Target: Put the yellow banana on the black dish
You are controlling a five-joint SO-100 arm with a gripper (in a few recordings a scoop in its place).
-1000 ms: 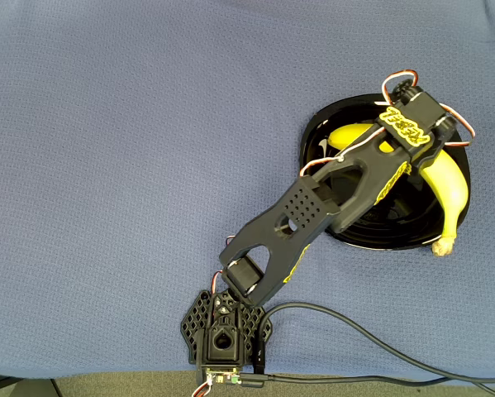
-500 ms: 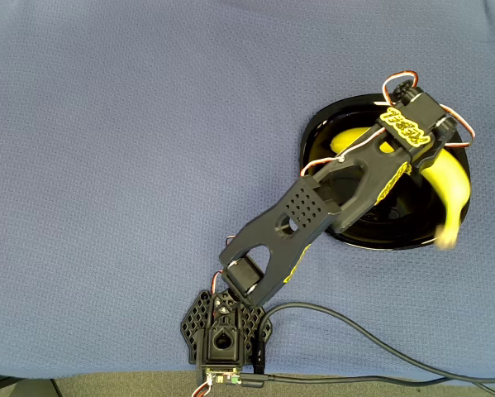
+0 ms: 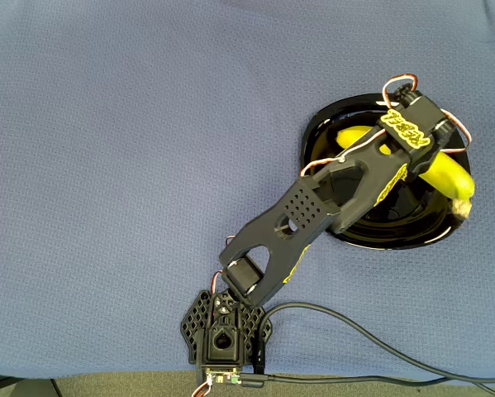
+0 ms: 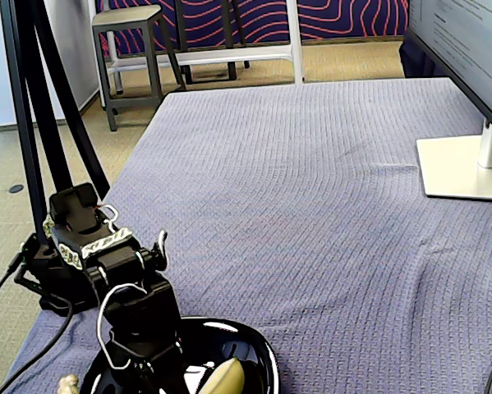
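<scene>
The claw (image 3: 412, 153) hangs over the black dish (image 3: 354, 223), and its jaws sit hidden beneath the wrist housing in the overhead view and behind the black body of the arm (image 4: 135, 308) in the fixed view, so I cannot tell whether it is clenched on the fruit or has let go. The yellow banana (image 3: 442, 169) passes directly under the claw: one yellow end shows to the left of it, inside the dish, and the longer part runs out to its right and below, ending in the brown stem tip (image 3: 461, 206) at the dish's right rim. A second ago that stem end poked just over the lower right edge of the dish; now it has swung in and up so the tip lies at the rim rather than off it. The arm itself has barely shifted. That rotation suggests the banana is being turned to fit within the dish, so the placement looks nearly complete; what probably remains is confirming release and lifting clear without dragging the fruit back over the edge.
</scene>
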